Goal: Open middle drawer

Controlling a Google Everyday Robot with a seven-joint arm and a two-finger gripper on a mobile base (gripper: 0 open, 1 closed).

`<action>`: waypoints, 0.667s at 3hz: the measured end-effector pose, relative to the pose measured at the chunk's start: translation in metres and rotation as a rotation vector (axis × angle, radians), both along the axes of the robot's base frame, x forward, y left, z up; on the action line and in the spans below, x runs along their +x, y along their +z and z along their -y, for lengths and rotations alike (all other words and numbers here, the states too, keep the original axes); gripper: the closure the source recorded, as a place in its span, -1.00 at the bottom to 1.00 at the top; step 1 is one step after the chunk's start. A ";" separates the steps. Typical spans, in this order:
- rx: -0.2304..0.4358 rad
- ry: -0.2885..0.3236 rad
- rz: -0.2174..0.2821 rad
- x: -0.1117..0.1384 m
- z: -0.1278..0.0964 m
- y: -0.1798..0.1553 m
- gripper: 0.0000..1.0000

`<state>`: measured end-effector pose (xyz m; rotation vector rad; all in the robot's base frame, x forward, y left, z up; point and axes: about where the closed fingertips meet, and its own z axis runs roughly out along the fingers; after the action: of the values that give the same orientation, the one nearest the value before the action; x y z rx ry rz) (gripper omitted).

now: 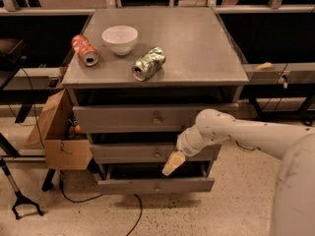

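The grey metal cabinet [231, 43] has three stacked drawers. The middle drawer [123, 153] shows a flat grey front with a small round knob [157, 154] at its centre. My gripper [173, 163], cream-coloured at the end of the white arm [236, 132], hangs just right of and slightly below that knob, in front of the drawer's lower edge. The arm reaches in from the right and covers the right part of the middle drawer front.
The top drawer [128, 118] and the bottom drawer [147, 185], which juts forward, frame the middle one. On the cabinet top lie a red can [84, 50], a white bowl [119, 39] and a green can [148, 63]. A cardboard box [56, 132] stands at the left.
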<state>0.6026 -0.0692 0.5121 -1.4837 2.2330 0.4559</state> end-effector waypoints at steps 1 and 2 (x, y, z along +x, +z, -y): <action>-0.067 -0.053 -0.051 0.027 0.014 -0.037 -1.00; -0.091 -0.095 -0.046 0.042 0.031 -0.057 -1.00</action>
<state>0.6446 -0.0998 0.4552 -1.4172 2.3774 0.3664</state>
